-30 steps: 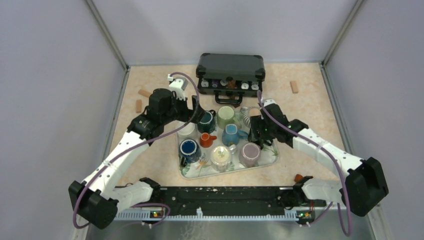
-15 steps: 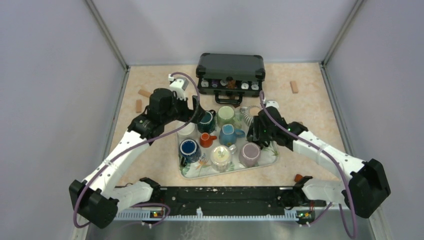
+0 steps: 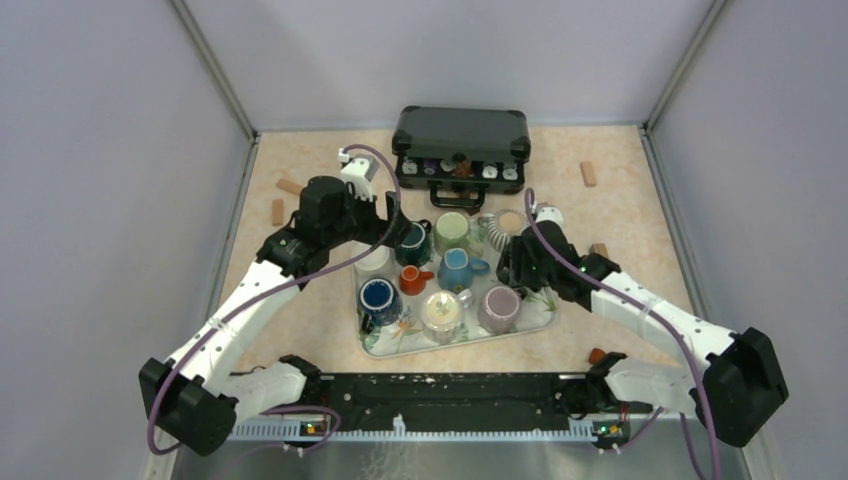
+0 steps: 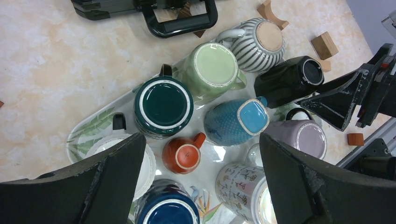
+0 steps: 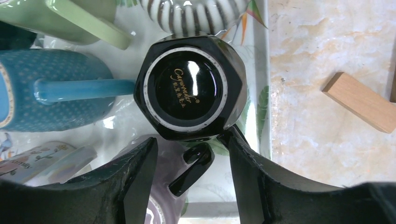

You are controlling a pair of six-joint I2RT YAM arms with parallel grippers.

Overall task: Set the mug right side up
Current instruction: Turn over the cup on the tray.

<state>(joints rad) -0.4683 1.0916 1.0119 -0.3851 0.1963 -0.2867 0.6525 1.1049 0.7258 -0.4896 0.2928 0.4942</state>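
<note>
Black mug (image 5: 187, 88), base up, near R tool (image 5: 191, 136); L tool (image 4: 201, 140) open.

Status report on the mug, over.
Left fingers open above tray. Right fingers open near black mug, base up. Blue mug, purple mug crowd it.

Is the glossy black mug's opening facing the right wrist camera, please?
No, the glossy black mug turns its round base, ringed in white with gold lettering, toward that camera.
</note>
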